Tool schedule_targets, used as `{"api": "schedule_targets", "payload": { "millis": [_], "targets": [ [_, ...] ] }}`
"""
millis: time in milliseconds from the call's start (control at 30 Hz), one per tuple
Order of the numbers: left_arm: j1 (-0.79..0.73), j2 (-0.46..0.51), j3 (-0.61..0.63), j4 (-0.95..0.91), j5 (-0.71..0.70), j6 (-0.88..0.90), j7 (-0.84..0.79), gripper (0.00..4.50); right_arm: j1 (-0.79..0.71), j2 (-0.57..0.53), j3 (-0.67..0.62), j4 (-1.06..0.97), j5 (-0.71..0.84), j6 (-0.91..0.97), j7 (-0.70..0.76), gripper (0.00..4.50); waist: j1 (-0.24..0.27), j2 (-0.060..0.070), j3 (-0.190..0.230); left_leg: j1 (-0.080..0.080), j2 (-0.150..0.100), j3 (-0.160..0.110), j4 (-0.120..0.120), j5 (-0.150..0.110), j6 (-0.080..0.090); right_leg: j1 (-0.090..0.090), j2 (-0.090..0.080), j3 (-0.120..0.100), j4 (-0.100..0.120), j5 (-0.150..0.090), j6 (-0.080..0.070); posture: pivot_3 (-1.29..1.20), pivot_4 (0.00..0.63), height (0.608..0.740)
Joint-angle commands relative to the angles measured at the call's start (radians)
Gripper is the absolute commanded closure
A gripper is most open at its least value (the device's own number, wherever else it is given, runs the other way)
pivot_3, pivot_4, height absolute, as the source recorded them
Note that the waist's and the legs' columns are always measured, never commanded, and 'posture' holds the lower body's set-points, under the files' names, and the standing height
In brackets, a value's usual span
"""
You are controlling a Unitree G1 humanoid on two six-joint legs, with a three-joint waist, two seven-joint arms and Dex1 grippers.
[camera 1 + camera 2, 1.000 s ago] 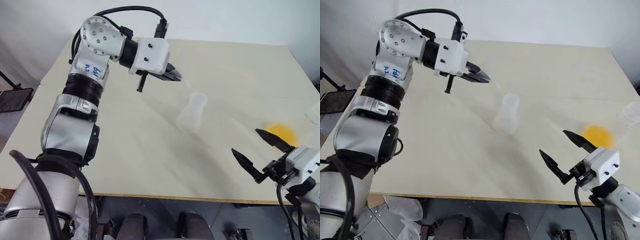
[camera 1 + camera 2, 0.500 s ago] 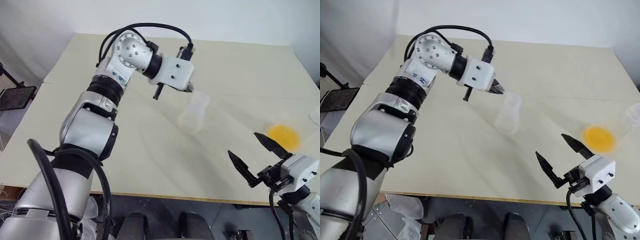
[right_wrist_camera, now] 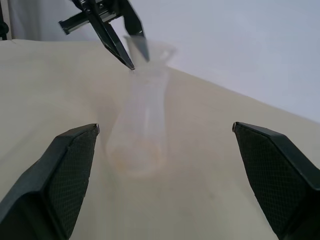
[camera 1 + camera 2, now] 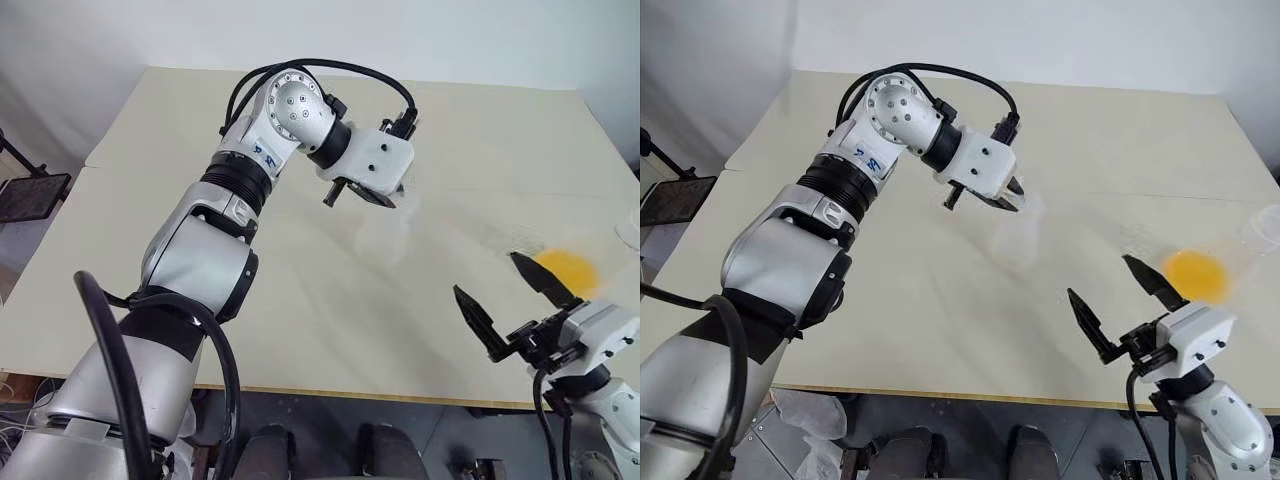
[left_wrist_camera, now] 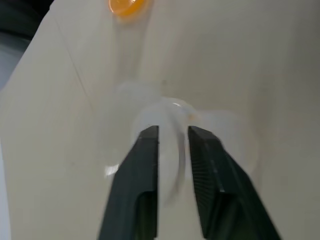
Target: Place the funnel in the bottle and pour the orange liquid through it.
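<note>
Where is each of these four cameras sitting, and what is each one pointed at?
Left eye: on the head, looking down over the table; both arms show.
Right eye: beside it, same scene; left gripper at the bottle, right gripper with jaws wide.
Left wrist: looks along its own two fingers down onto the funnel in the bottle's mouth, orange liquid beyond.
Right wrist: low, looking across the table at the bottle.
Shared: both wrist views show bottle and funnel.

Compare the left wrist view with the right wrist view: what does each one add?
Left wrist: the orange liquid beyond, and a look down into the funnel. Right wrist: the bottle in upright side profile, and the right gripper open wide. Shared: the left gripper at the funnel on the bottle, and the table.
</note>
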Motion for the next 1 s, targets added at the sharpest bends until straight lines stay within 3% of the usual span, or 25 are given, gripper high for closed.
{"api": "schedule_targets", "payload": {
  "millis": [33, 267, 467, 600, 767, 1000],
  "targets": [
    [-0.049, -0.019, 0.040, -0.004, -0.034, 0.035, -0.002, 2.21, 0.005, 0.007, 0.003, -0.036, -0.001, -0.023, -0.015, 0.00, -0.001, 0.000, 0.000, 0.000, 0.000, 0.000, 0.000, 0.000, 0.000, 0.000, 0.000, 0.000, 0.000, 0.000, 0.000, 0.00, 0.150, 0.740],
    [-0.014, 0.004, 0.112, -0.002, -0.078, 0.090, 0.006, 0.04, -0.002, 0.015, 0.007, -0.023, -0.014, -0.038, -0.027, 0.00, -0.005, 0.000, 0.000, 0.000, 0.000, 0.000, 0.000, 0.000, 0.000, 0.000, 0.000, 0.000, 0.001, 0.000, 0.000, 0.00, 0.150, 0.740],
    [0.121, 0.034, 0.334, -0.095, -0.349, 0.321, -0.163, 0.01, 0.060, 0.066, -0.107, -0.013, 0.023, -0.089, -0.075, 0.00, -0.007, 0.001, 0.000, 0.001, 0.001, 0.000, 0.000, 0.000, 0.000, -0.001, 0.000, 0.000, 0.003, 0.000, 0.000, 0.00, 0.150, 0.740],
    [0.295, 0.094, 0.443, -0.234, -0.513, 0.462, -0.276, 0.01, 0.126, 0.106, -0.210, -0.002, 0.079, -0.093, -0.117, 0.00, -0.012, 0.001, -0.001, 0.001, 0.001, 0.000, 0.001, 0.000, 0.000, -0.001, 0.000, 0.000, 0.004, 0.000, 0.000, 0.00, 0.150, 0.740],
    [0.524, 0.189, 0.450, -0.351, -0.515, 0.449, -0.237, 0.01, 0.176, 0.178, -0.295, 0.026, 0.072, -0.144, -0.178, 0.00, -0.028, 0.002, -0.001, 0.003, 0.001, -0.001, 0.001, 0.000, 0.000, 0.000, 0.000, 0.001, 0.005, 0.000, 0.000, 0.00, 0.150, 0.740],
    [0.656, 0.214, 0.446, -0.508, -0.565, 0.559, -0.206, 0.01, 0.158, 0.182, -0.337, 0.106, 0.022, -0.105, -0.283, 0.00, -0.028, 0.002, -0.001, 0.002, 0.001, -0.002, 0.003, 0.000, 0.000, 0.000, 0.000, 0.003, 0.005, 0.000, 0.000, 0.00, 0.150, 0.740]
  ]
}}
